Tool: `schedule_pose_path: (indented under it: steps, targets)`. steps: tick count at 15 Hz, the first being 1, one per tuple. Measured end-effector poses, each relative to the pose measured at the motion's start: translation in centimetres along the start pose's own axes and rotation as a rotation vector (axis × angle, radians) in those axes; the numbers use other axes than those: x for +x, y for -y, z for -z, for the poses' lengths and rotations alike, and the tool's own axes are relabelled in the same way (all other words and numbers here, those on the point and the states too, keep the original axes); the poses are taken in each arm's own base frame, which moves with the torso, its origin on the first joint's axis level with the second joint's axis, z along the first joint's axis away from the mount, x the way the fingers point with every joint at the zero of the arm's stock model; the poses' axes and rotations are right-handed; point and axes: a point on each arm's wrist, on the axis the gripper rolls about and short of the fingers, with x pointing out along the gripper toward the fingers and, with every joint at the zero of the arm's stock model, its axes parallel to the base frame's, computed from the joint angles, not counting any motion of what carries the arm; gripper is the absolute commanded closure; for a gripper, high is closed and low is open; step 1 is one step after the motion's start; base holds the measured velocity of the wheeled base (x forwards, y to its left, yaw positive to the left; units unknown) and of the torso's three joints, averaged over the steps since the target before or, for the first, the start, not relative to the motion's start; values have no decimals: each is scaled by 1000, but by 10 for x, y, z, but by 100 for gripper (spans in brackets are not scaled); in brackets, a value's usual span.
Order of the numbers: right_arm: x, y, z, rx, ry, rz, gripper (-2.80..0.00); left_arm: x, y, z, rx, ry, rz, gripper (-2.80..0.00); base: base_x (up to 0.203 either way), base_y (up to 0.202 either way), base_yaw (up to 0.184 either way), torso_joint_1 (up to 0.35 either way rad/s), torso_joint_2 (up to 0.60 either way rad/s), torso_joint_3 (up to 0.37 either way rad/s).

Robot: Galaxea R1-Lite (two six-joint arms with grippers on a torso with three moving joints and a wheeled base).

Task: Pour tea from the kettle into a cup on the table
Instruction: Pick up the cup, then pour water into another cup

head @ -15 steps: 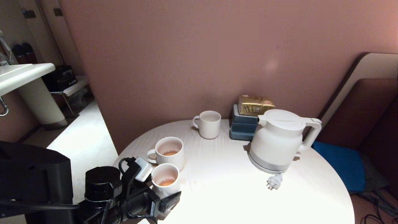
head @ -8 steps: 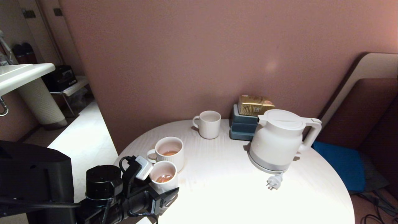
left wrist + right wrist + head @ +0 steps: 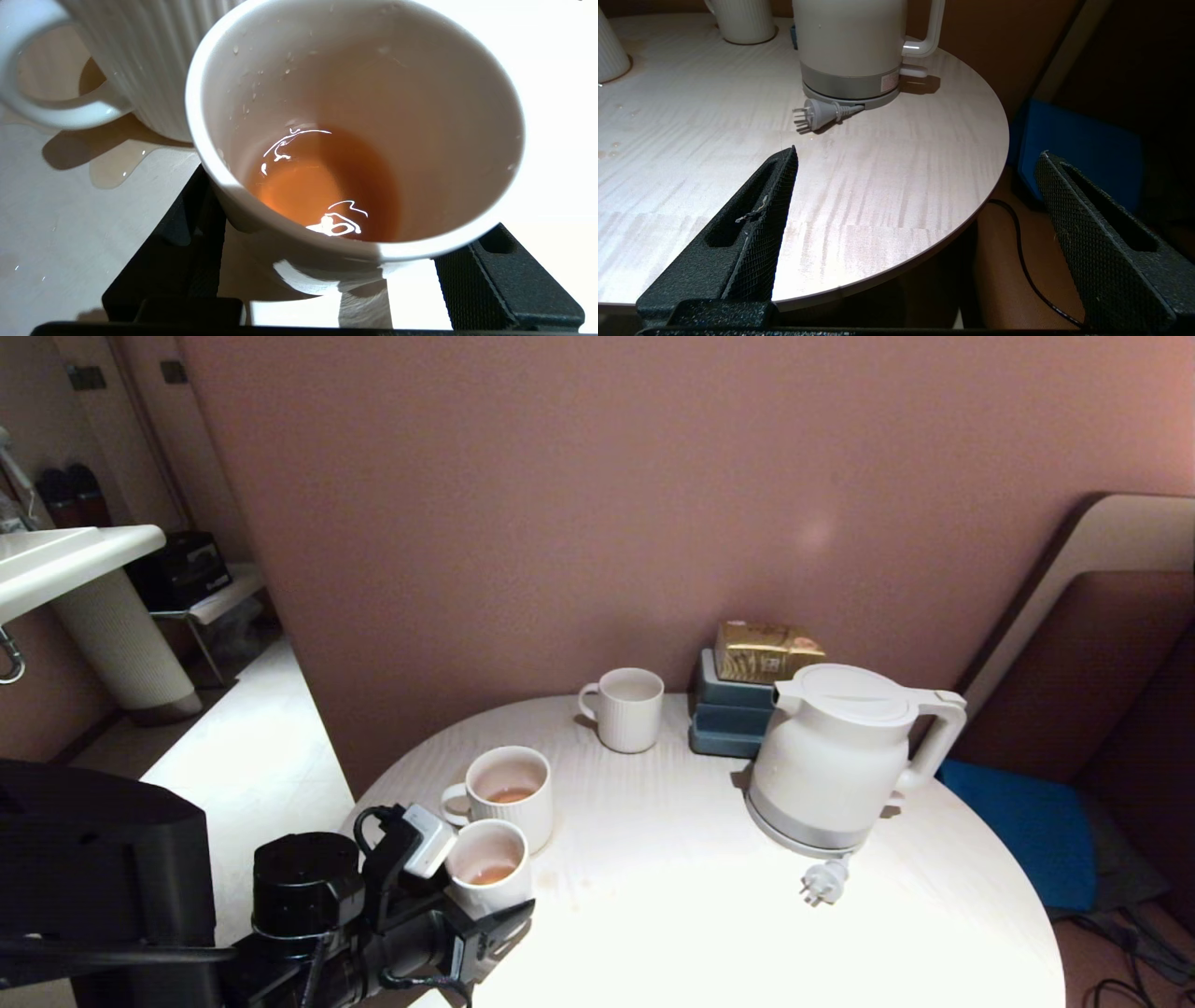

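The small plain white cup (image 3: 487,868) stands near the left front edge of the round white table (image 3: 672,896), a little amber tea (image 3: 308,186) in its bottom. My left gripper (image 3: 485,889) is shut on the cup (image 3: 355,56), one black finger (image 3: 196,210) on each side of its wall. It leans slightly and sits close against a ribbed mug. The white kettle (image 3: 836,756) rests upright on the right of the table, untouched, its plug (image 3: 822,882) lying in front. My right gripper (image 3: 917,154) hangs open at the table's near right edge, short of the kettle (image 3: 850,42).
A ribbed mug (image 3: 509,789) holding some tea stands just behind the cup, with a small spill (image 3: 117,163) beside it. A second ribbed mug (image 3: 630,709) and blue boxes (image 3: 728,723) topped by a gold packet (image 3: 766,651) sit at the back. A blue cushion (image 3: 1018,821) lies right of the table.
The left gripper's fingers have closed onto the cup. The cup has barely moved and its tea is rippling. The kettle has not moved.
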Motion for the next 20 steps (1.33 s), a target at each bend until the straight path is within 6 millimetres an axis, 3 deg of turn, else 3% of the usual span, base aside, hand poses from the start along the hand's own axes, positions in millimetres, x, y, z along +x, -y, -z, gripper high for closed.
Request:
schedule_pose_path:
  steps: [7, 13, 20]
  targets:
    - [0, 0, 0, 0, 0, 0, -280, -20, -2, -23, -19, 101, -74, 0, 0, 0, 0, 0, 0, 0]
    - [0, 0, 0, 0, 0, 0, -280, -33, -35, -37, 8, 177, -215, 0, 0, 0, 0, 0, 0, 0]
    - [0, 0, 0, 0, 0, 0, -280, -13, -70, -72, 79, 168, -293, 0, 0, 0, 0, 0, 0, 0]
